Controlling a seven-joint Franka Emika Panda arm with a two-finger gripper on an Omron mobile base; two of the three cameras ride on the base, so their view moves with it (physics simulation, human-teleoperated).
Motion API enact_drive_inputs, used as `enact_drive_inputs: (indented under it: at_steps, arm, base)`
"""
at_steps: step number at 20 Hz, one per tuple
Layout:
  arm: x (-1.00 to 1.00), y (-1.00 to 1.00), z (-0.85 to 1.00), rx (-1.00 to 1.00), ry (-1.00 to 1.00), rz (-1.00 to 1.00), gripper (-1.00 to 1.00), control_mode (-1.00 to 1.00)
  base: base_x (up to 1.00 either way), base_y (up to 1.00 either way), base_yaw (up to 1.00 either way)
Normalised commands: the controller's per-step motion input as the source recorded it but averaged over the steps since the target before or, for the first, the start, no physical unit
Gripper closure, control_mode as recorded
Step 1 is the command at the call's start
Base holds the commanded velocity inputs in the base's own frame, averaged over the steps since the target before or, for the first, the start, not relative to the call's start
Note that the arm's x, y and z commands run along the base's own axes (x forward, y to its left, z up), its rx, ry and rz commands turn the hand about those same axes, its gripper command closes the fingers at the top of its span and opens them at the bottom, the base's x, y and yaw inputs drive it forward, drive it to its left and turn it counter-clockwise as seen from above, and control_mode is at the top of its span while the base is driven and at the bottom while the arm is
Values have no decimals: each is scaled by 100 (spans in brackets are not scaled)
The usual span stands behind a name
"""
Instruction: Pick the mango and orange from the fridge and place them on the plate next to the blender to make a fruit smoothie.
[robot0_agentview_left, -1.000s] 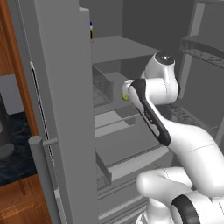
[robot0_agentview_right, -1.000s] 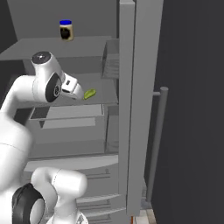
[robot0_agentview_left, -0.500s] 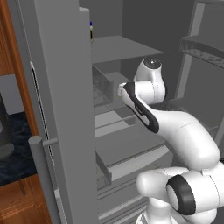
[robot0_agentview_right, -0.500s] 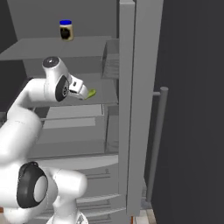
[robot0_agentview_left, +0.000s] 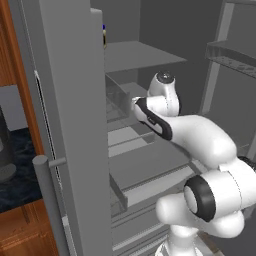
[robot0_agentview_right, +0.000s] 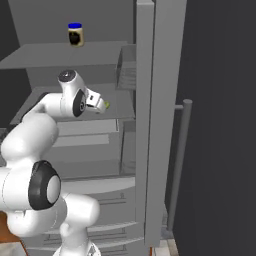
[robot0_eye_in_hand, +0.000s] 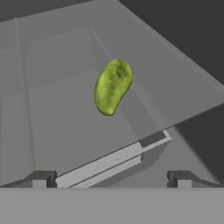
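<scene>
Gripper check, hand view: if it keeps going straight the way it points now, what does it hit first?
Most likely the mango, lying on the grey fridge shelf ahead of the open gripper. It sits slightly above centre, so the fingers may meet the shelf first; depth is unclear.

This is a kitchen. A tall grey fridge (robot0_agentview_left: 70, 125) stands open with its grey shelves (robot0_agentview_right: 65, 52) bare to the room and a long bar handle (robot0_agentview_right: 179, 165) on the door. A blue-lidded jar (robot0_agentview_right: 75, 34) sits on the top shelf. Brown wooden cabinets (robot0_agentview_left: 12, 55) flank it, above a dark speckled surface (robot0_agentview_left: 17, 187).
</scene>
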Motion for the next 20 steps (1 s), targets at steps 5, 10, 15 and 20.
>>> enact_drive_inputs:
  at_steps: [5,10,15,20]
  arm:
    - [48,0,-17,0,0,0,-100,-100]
    - [48,0,-20,0,0,0,-100,-100]
    - [46,0,-17,0,4,0,-100,-100]
    - [57,1,-27,-1,4,-2,-100,-100]
  base:
    - [0,0,0]
    - [0,0,0]
    - [0,0,0]
    - [0,0,0]
